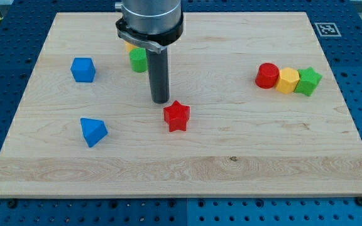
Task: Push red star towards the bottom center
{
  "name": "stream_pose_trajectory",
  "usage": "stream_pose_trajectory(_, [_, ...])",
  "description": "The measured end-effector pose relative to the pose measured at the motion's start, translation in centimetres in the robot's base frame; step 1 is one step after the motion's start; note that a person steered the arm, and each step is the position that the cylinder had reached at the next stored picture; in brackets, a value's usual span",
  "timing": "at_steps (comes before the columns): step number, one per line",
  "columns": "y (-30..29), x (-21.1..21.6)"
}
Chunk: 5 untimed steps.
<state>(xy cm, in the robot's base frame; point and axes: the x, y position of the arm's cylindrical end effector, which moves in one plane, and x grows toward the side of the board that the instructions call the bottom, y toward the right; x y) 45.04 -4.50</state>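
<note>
The red star (176, 116) lies near the board's middle, a little to the view's left of centre. My tip (161, 100) stands just up and to the view's left of the star, a small gap from it. The rod rises straight from the tip to the arm's grey body at the view's top.
A blue cube (83, 69) and a blue triangular block (93, 131) lie at the view's left. A green block (137, 59) and a partly hidden yellow block (130, 46) sit behind the rod. A red cylinder (267, 75), a yellow hexagon (288, 80) and a green star (308, 81) form a row at the right. The wooden board (181, 169) rests on a blue table.
</note>
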Motion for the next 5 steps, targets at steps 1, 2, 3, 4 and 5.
stream_pose_trajectory(1, [2.0, 3.2])
stream_pose_trajectory(2, [4.4, 4.6])
stream_pose_trajectory(3, [6.0, 4.6])
stream_pose_trajectory(4, [10.1, 4.6])
stream_pose_trajectory(5, [8.3, 3.9])
